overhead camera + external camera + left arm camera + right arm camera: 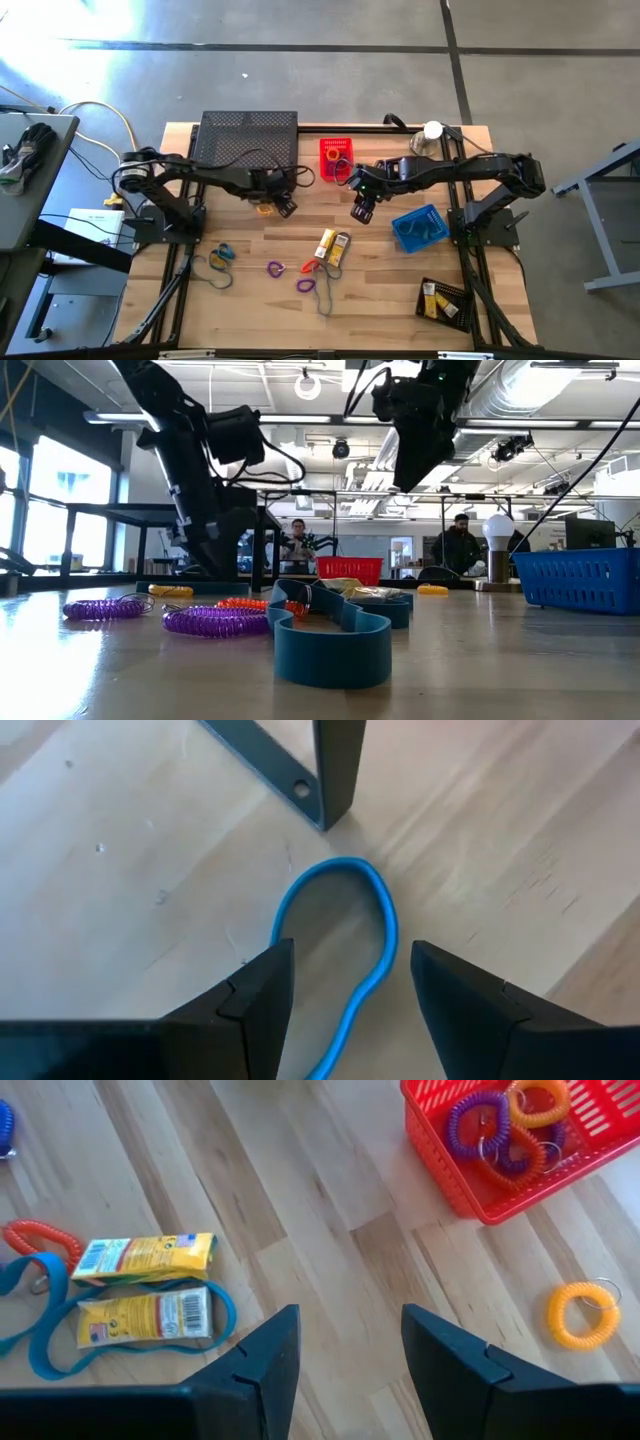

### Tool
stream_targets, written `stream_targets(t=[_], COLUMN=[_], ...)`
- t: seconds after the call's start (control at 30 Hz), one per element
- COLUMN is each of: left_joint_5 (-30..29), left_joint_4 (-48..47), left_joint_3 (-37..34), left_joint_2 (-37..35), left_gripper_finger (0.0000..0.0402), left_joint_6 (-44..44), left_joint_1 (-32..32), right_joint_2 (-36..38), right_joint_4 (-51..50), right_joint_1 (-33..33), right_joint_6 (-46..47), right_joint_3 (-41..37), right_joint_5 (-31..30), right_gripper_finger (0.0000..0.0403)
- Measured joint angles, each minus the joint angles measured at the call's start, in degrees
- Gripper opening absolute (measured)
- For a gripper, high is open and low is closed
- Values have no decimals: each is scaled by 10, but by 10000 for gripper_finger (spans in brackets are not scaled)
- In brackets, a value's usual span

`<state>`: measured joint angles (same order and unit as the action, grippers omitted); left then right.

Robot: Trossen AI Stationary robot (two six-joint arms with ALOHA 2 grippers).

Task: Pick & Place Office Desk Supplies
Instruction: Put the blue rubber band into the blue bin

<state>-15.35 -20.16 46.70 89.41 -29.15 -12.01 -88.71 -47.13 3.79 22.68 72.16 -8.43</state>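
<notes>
Fingers of the left gripper (348, 990) are spread, nothing held, with a blue band (340, 935) lying between them beside the black shelf's (248, 135) foot. For a clean pick, the band's narrow waist should be centred before the jaws are lowered and closed. The right gripper (345, 1345) hangs open and empty over bare wood; two yellow boxes (150, 1288) lie at its ten o'clock, an orange coil (578, 1316) at three, the red basket (470, 1185) at one.
</notes>
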Motion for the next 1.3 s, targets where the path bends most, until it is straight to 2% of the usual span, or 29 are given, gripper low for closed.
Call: stream_targets(t=[0.47, 0.83, 1.03, 1.3], left_joint_5=[23, 18, 20, 14], left_joint_4=[-2, -12, -12, -17], left_joint_3=[0, 0, 0, 3], left_joint_2=[4, 5, 5, 58], left_gripper_finger=[193, 193, 193, 192], left_joint_6=[7, 10, 20, 22], left_joint_1=[38, 7, 13, 28], right_joint_2=[0, 0, 0, 0], right_joint_4=[-2, -2, -2, 0], right_joint_1=[0, 0, 0, 0], right_joint_6=[-15, -15, -15, -15], right_joint_3=[0, 0, 0, 0], right_joint_5=[0, 1, 9, 9], right_gripper_finger=[164, 164, 164, 164])
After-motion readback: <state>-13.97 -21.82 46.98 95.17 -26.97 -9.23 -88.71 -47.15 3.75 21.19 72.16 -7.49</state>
